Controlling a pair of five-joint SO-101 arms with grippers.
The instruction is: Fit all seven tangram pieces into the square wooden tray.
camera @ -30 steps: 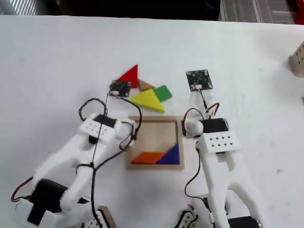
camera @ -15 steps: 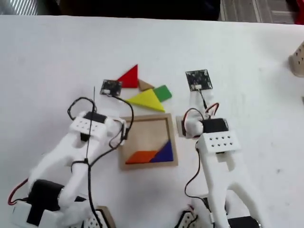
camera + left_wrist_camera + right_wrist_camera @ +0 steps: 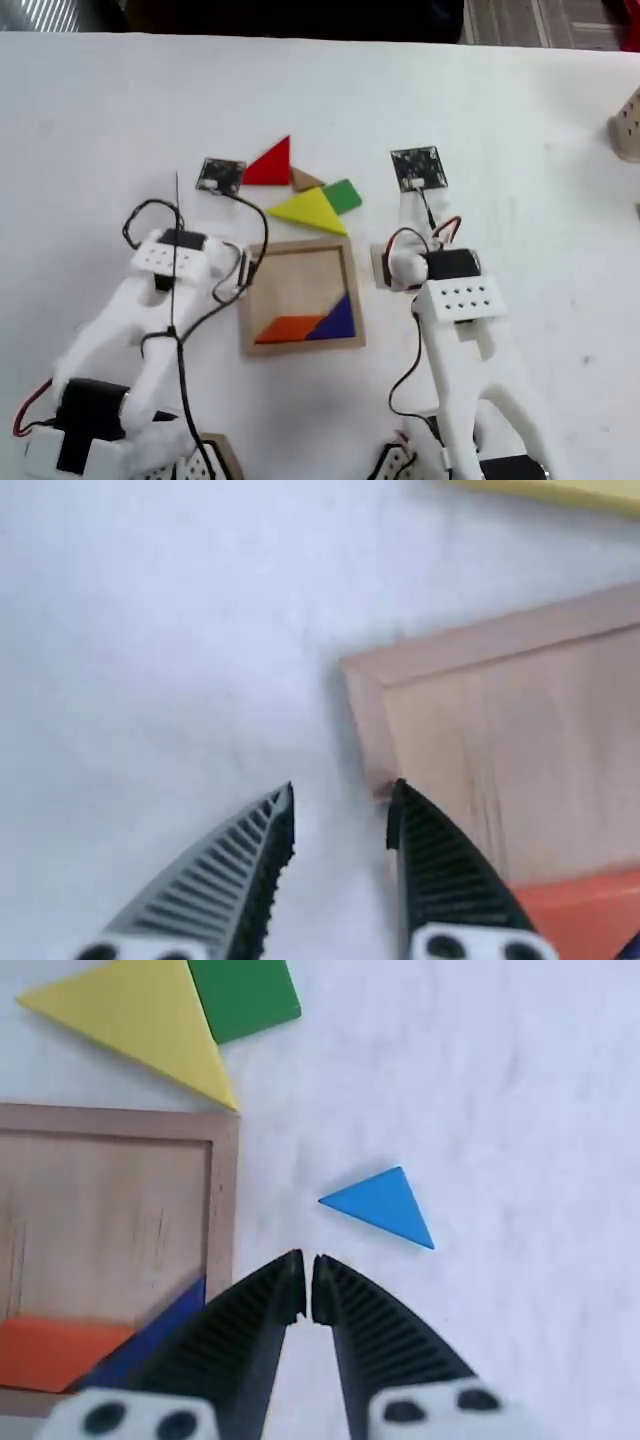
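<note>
The square wooden tray (image 3: pixel 300 250) lies between the two arms, with an orange piece (image 3: pixel 285 328) and a dark blue triangle (image 3: pixel 335 320) in its near part. My left gripper (image 3: pixel 340 815) is open at the tray's left wall (image 3: pixel 365 700), the black finger against the rim from inside. My right gripper (image 3: pixel 308 1280) is shut and empty, just short of a light blue triangle (image 3: pixel 385 1205) beside the tray's right wall (image 3: pixel 225 1190). Beyond the tray lie a red triangle (image 3: pixel 272 163), a small brown triangle (image 3: pixel 305 180), a green square (image 3: pixel 342 195) and a yellow triangle (image 3: pixel 310 210).
A beige perforated object (image 3: pixel 628 125) stands at the table's right edge. Loose cables hang around the left arm (image 3: pixel 150 300). The white table has free room at the far side and to the right of the right arm (image 3: pixel 460 320).
The left arm has drawn back to the left, and the tray has slid left with it, turning slightly. The right arm has kept still.
</note>
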